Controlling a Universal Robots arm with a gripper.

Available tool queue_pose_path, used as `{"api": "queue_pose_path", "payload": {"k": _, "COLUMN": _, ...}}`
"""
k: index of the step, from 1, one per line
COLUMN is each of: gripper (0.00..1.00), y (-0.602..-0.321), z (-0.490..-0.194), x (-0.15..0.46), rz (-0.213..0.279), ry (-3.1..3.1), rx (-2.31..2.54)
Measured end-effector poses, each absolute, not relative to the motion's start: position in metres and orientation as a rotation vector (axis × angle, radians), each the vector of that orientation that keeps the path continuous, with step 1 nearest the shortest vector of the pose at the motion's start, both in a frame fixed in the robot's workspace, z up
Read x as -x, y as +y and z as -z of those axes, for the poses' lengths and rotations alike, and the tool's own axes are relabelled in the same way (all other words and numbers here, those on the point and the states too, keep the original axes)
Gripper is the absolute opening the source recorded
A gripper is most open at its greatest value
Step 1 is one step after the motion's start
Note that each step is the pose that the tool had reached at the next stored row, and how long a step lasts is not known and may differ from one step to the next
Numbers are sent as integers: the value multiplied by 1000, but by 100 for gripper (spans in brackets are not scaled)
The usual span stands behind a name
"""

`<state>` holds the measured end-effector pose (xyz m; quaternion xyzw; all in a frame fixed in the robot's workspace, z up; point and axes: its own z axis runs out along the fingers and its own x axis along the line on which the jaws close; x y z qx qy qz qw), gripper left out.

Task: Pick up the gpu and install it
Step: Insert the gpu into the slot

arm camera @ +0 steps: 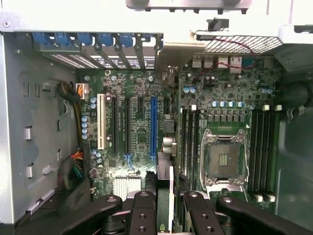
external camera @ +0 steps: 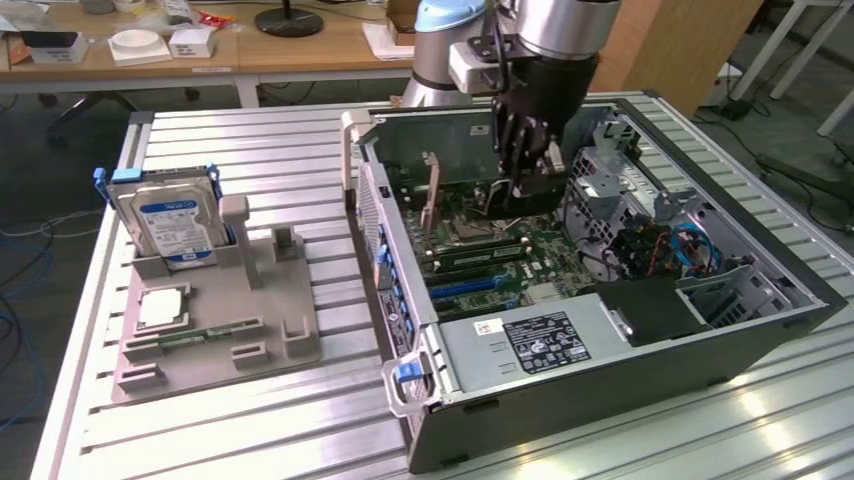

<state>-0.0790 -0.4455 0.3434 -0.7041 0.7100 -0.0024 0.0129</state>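
The claw (external camera: pixel 523 178) is closed partway, pinching the gpu (external camera: pixel 529 198) edge-on over the motherboard (external camera: pixel 534 265) in the upper middle of the exterior view. The drive cage (external camera: pixel 603 185) stands just beside it toward the frame's right. The case (external camera: pixel 747 335) lies open-topped on the bench (external camera: pixel 267 140).

one computer case (external camera: pixel 601 400), one hard drive (external camera: pixel 167 215), one memory stick (external camera: pixel 214 332), one processor chip (external camera: pixel 163 307), one grey holder (external camera: pixel 200 375) and one graphics card (arm camera: pixel 165 188).
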Motion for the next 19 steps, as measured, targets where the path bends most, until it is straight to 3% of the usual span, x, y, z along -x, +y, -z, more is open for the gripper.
{"api": "queue_pose_path", "payload": {"k": 19, "gripper": 26, "y": -455, "z": -311, "x": 89, "rz": 11, "ry": 2213, "rx": 2190}}
